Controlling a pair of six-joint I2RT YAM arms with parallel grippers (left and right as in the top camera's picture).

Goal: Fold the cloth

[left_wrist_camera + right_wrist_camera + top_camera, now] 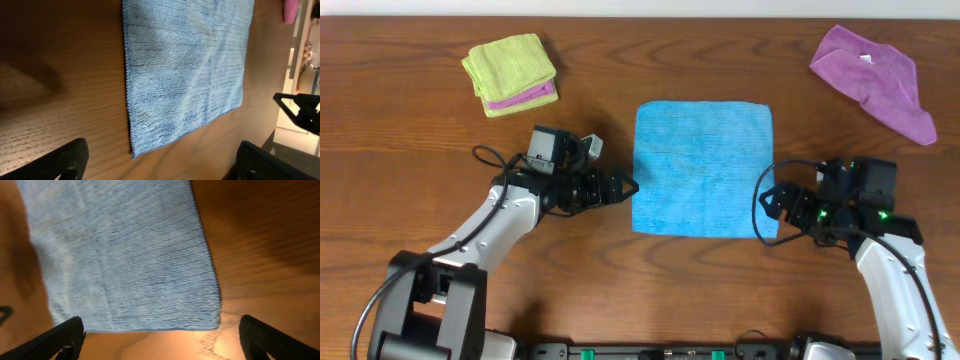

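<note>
Far to the left of the cloth (702,168) and toward the back of the surface (420,130) sits a lime-green folded cloth (510,72) with a pink layer showing beneath it.

The left pincer (625,186) comes next, right at the cloth's left edge, low along that side. Its wrist view shows the two dark fingers spread wide with nothing between them. The cloth's near-left corner lies just ahead of the gap, and bare wood is under the fingers.

The cloth itself is a bright sky-blue square, spread flat and single-layered in the middle of the surface. Its weave is finely ribbed, with a few faint creases across it. The edges are nearly straight, and the far-right corner is a little uneven.

At the cloth's right edge, near the near-right corner, hangs the right pincer (770,200). It is also gaping wide and holds nothing. In its wrist view that corner lies between the fingers. Neither pincer touches the fabric.

Well to the right of the cloth and farther back lies a crumpled purple cloth (875,80).
</note>
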